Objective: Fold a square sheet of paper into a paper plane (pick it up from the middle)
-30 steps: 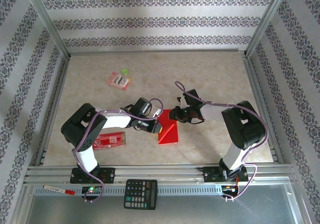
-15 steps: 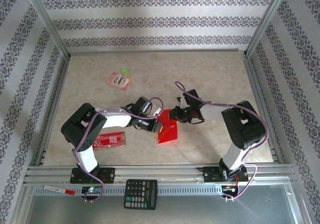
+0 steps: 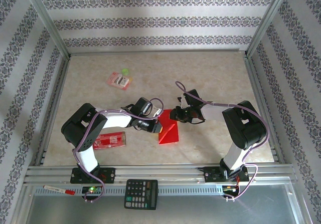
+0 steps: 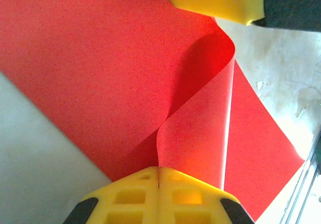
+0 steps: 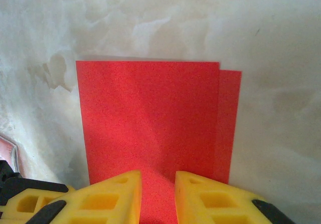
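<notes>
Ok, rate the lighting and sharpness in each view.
Top view: even, soft light, a little washed out, paper small but sharp. Left wrist: the lifted flap casts a dark shadow on the paper below; the yellow fingers look soft. Right wrist: flat light, paper grain crisp, fingers at the bottom slightly blurred.

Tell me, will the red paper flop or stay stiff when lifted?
Probably floppy: the red paper curls in a soft loop where the left pincer pinches it. Likely light too, since its edge looks very thin.
</notes>
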